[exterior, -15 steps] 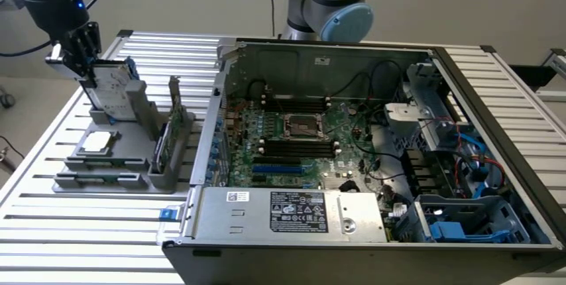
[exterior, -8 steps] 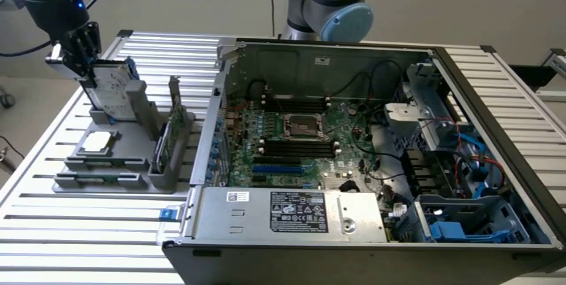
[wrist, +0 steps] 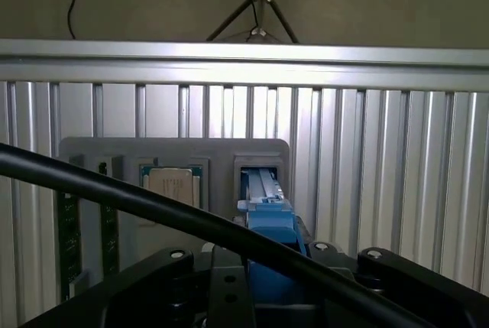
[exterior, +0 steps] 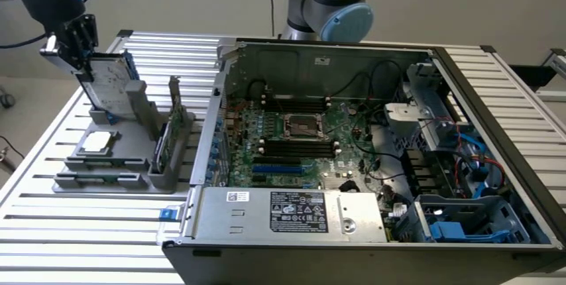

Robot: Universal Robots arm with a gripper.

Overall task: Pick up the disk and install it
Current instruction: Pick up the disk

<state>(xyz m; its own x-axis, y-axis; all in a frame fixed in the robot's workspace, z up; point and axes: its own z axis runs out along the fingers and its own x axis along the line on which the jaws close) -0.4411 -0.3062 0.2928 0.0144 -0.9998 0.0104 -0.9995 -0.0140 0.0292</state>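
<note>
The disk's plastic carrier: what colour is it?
Blue; the disk's carrier shows best in the wrist view.

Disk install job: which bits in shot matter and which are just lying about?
In the job:
- disk, standing tilted in the grey holder
- gripper, closed on the disk's upper end
- open computer case

Lying about:
- CPU chip, flat on the holder
- circuit card, upright in its slot
</note>
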